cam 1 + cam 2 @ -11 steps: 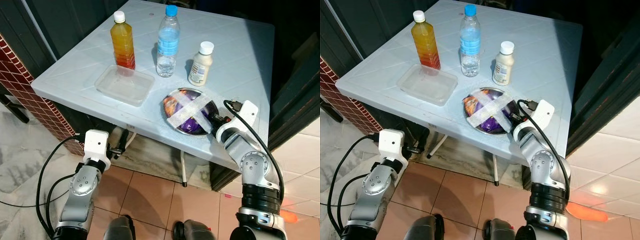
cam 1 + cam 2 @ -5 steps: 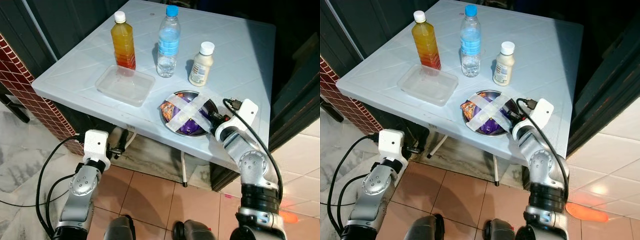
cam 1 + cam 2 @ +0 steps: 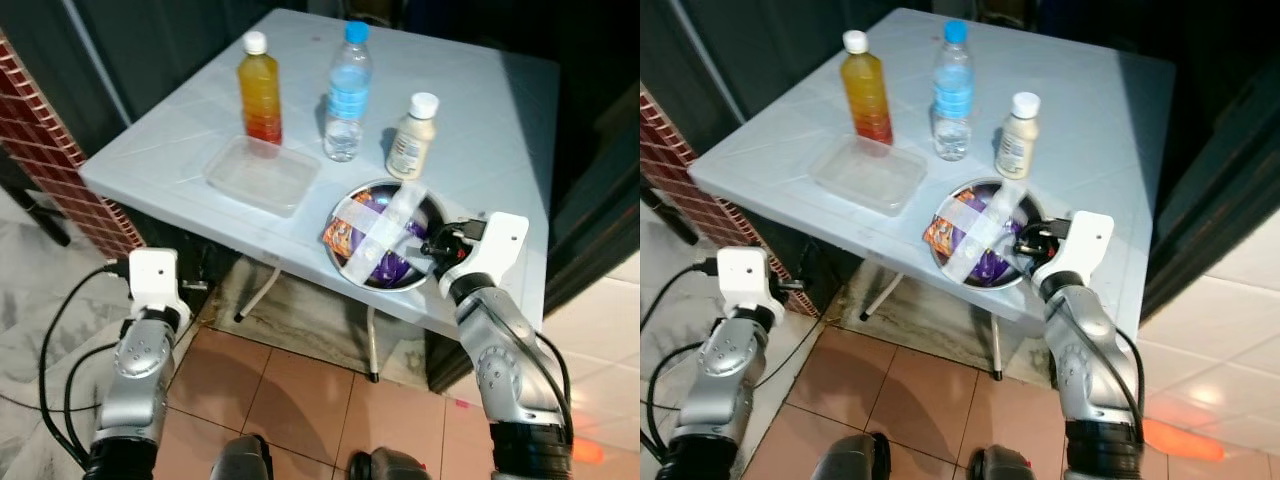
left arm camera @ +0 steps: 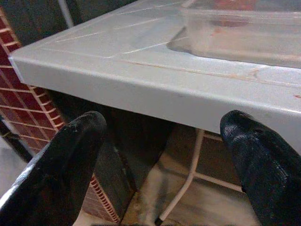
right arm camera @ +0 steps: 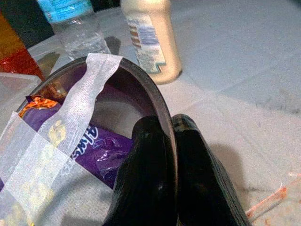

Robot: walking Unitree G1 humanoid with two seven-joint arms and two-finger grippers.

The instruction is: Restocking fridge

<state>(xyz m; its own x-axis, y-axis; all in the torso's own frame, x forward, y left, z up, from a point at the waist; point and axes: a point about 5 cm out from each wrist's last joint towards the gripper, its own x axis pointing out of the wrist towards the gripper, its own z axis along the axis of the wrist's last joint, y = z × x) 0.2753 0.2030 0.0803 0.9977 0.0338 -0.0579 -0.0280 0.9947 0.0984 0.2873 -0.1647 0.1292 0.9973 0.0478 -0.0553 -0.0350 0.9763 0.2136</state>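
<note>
Here, head views first: I had the right gripper [image 3: 437, 247] clamped on the near right rim of the metal bowl [image 3: 385, 236], which sat close to the near edge of the pale desk [image 3: 190, 125], toward its right side. The bowl held purple and orange snack packets [image 3: 372, 232] under two strips of white tape [image 3: 385, 225] crossed over the top. Behind it stood a cream bottle [image 3: 412, 136], a water bottle [image 3: 346, 93] and an orange juice bottle [image 3: 259, 88] in a row; a clear plastic tray [image 3: 263, 174] lay to the bowl's left.

The left gripper [image 3: 193, 286] hung just off the desk edge, well apart from the bowl, so I judged the right arm plainly the nearer one.

Left wrist view: jaws spread wide, nothing between them, looking at the desk's front edge with the tray above.

Right wrist view: jaws pinched together on the bowl's rim, one finger [image 5: 146, 179] inside, the other outside. The bowl lay ahead and to the left of them, opening up. Round, so no long axis of its own; the longer tape strip ran away from the jaws and a little across.

I judged the lift would depend on that thin rim grip, since the bowl's weight sat ahead and to the left of the jaws and could tip it.
</note>
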